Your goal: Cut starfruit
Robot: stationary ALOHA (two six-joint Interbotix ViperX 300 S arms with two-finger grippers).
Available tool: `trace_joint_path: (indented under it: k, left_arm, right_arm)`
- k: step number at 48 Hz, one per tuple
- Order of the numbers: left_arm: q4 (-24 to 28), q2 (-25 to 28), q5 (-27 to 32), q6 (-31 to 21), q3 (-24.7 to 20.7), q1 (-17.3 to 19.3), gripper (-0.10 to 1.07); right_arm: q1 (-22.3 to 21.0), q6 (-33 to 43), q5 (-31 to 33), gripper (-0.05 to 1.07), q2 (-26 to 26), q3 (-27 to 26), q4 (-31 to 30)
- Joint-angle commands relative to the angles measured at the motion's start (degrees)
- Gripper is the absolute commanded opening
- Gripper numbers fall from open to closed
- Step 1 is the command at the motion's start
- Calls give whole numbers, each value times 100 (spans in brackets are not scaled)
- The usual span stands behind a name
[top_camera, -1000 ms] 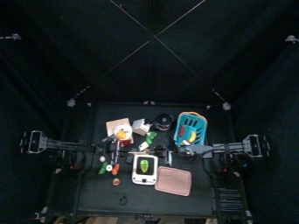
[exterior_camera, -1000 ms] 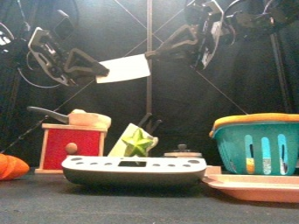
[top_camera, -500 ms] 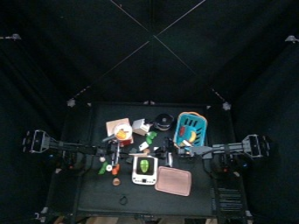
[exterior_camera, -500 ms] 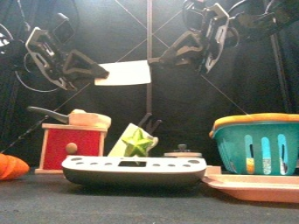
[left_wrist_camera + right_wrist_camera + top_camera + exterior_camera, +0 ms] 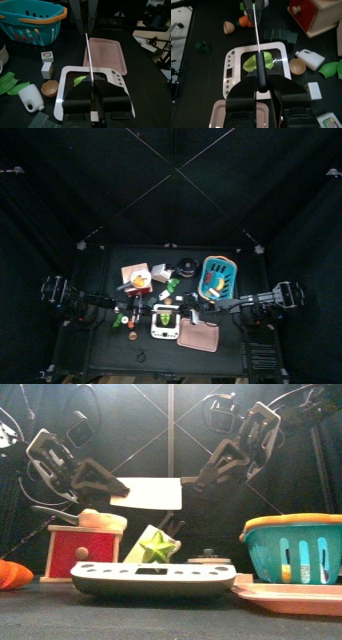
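We see the starfruit (image 5: 156, 546) lying on the white cutting board (image 5: 154, 579), near the board's middle, standing up as a bright green star in the front view. Both arms hang above the board. The left gripper (image 5: 89, 75) has its jaws pressed onto a cleaver (image 5: 147, 492), whose broad pale blade hangs in the air above the starfruit, apart from it; in the left wrist view the blade runs edge-on over the board. The right gripper (image 5: 258, 75) pinches the cleaver's black handle, and in the right wrist view it lines up over the starfruit (image 5: 258, 62). Beside the board, on the right arm's side, a pink tray (image 5: 297, 595) lies touching it, and a teal basket (image 5: 297, 547) stands behind that tray. On the board's other side stands a red box (image 5: 83, 552).
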Motion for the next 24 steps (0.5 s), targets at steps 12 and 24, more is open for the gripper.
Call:
trace_joint_path:
  k: [12, 24]
  left_arm:
    - [-220, 141, -44, 26, -193, -185, 35]
    - [-229, 272, -35, 26, -193, -193, 35]
  right_arm:
    - [0, -18, 26, 48, 18, -62, -35]
    - [-18, -18, 26, 48, 141, -62, -35]
